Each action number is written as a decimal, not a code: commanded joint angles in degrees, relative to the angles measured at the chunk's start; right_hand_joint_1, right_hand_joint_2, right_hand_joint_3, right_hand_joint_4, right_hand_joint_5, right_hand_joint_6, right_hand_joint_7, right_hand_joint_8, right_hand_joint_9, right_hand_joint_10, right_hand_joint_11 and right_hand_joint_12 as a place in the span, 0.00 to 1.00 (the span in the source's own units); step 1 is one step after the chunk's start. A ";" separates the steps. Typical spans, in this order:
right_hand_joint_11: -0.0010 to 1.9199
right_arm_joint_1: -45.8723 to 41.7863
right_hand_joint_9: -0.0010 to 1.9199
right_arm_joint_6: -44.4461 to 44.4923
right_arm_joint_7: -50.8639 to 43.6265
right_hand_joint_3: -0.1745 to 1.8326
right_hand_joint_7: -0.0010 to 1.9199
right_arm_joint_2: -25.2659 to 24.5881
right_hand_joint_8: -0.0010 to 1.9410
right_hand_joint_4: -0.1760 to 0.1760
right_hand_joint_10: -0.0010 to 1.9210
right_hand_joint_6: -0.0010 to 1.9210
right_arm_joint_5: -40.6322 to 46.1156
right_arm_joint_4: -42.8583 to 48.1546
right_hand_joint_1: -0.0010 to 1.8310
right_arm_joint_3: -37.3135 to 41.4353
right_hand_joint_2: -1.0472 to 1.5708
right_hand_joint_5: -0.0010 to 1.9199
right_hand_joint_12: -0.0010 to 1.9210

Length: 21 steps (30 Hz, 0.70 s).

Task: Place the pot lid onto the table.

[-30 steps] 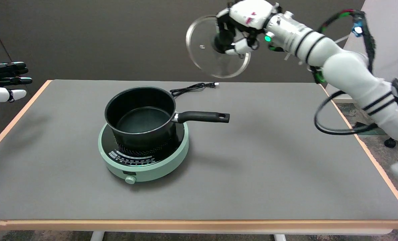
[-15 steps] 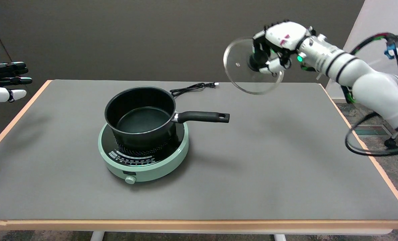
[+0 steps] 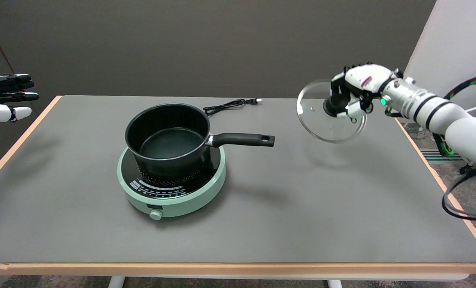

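Left of the pot [image 3: 168, 140], well clear of it, the idle left hand [image 3: 6, 97] hung in the air beyond the table's [image 3: 302, 224] edge, and you had no call on it. The pot itself sat open on the green hotplate [image 3: 172, 188], its black handle [image 3: 242, 139] running out to the pot's right, with the power cord [image 3: 230, 105] lying just behind the pot.

Farther right of the pot, past the tip of that handle, was the work. Over the last second you had brought the glass lid [image 3: 331, 112] down from high above the pot's far side and carried it out to the pot's right; by this moment it hung low over the grey surface, its shadow on the mat below it. That suggests the carry was mostly done and what remained was the lowering and the release.

Your right hand [image 3: 356, 92] had its fingers clamped on the lid's black knob [image 3: 331, 107], gripping it from the side away from the pot. The lid was tilted steeply, nearly on edge: its knob axis ran roughly front to back. Its lower rim was nearest the table but appeared not to touch it. I judge you needed to level the lid before letting go, or it could have landed on its rim and rolled.
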 commanded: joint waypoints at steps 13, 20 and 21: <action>0.34 -10.73 0.45 -0.86 0.03 0.30 0.50 -0.32 0.63 0.46 0.92 0.69 4.86 -2.38 0.65 -1.99 0.78 0.40 0.61; 0.34 -10.65 0.45 -0.75 -0.09 0.30 0.50 -0.91 0.63 0.46 0.92 0.69 4.86 -3.64 0.65 -2.70 0.78 0.40 0.61; 0.34 -10.65 0.45 -0.58 -0.13 0.30 0.50 -1.03 0.63 0.46 0.92 0.69 4.86 -3.90 0.65 -2.83 0.78 0.40 0.61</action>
